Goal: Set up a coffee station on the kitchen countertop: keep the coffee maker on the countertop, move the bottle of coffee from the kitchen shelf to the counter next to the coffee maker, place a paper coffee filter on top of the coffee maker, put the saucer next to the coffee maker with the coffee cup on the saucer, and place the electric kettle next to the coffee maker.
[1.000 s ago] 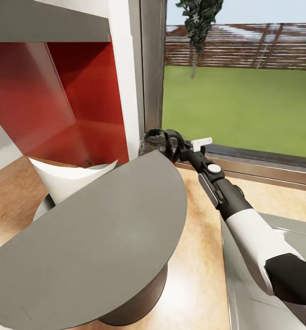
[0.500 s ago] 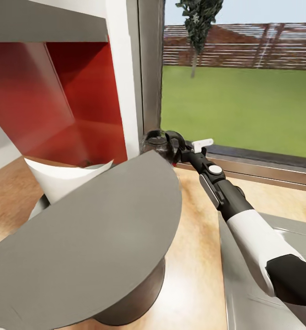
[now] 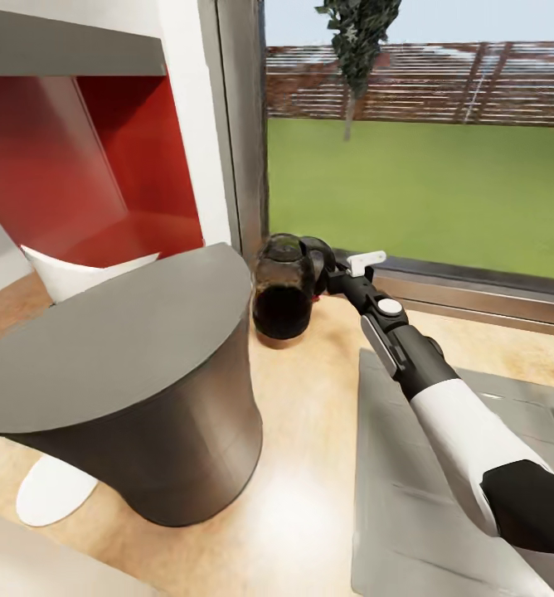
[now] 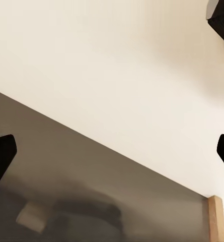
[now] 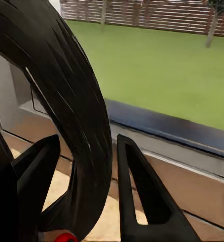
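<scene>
The electric kettle [image 3: 281,286], dark and rounded, stands at the back of the kitchen countertop [image 3: 310,431], just right of the coffee maker [image 3: 136,373]. My right gripper [image 3: 317,267] is shut on the kettle's black handle [image 5: 76,116], with one finger on each side of the loop. The paper coffee filter [image 3: 78,274] peeks out from behind the coffee maker's flat top. The saucer [image 3: 51,491] lies on the counter at the machine's near left, partly covered by it. My left gripper [image 4: 112,156] is open, facing a cream wall and a grey surface.
A grey sink drainboard [image 3: 426,497] is set into the counter at the right, under my right arm. A window sill [image 3: 476,286] runs close behind the kettle. A red niche [image 3: 103,166] and a white post [image 3: 198,124] close off the back left.
The whole picture has shifted, so the camera has moved. The kettle now shows in full beside the coffee maker and stays in my right gripper.
</scene>
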Controlling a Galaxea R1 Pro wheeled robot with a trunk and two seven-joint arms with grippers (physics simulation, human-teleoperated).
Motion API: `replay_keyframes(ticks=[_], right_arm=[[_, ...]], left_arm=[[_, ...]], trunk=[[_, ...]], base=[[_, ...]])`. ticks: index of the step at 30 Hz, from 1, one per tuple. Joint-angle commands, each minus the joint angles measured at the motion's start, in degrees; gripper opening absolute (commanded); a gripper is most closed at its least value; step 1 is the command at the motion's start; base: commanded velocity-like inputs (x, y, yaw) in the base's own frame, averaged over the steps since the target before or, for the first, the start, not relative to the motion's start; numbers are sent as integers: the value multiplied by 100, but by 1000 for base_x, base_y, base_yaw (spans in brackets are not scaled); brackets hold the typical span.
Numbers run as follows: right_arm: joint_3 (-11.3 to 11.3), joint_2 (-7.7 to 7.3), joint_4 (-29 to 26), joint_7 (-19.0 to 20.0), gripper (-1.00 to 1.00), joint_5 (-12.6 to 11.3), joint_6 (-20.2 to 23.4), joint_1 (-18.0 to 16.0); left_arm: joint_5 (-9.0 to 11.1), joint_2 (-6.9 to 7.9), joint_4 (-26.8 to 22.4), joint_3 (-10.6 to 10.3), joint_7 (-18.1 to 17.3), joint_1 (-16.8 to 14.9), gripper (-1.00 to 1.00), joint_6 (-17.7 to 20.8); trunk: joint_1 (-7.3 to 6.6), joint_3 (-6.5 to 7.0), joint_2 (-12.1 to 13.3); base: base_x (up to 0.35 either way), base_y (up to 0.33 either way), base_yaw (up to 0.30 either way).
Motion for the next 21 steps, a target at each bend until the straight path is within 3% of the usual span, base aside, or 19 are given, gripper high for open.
replay_keyframes(ticks=[1,12,21], right_arm=[[11,-6,-11,23,-100,-69,24,-3],[11,-6,-3,23,-100,-68,27,-3],[11,-33,35,20,-100,-71,19,79]], left_arm=[[6,0,-1,41,3,3,100,-19],[6,1,-1,41,3,0,100,-19],[6,-8,-10,50,3,1,100,-19]], trunk=[[-1,-5,-5],[-1,-5,-5],[-1,-5,-5]], base=[[-121,-232,0],[-38,-277,0],[-227,-218,0]])
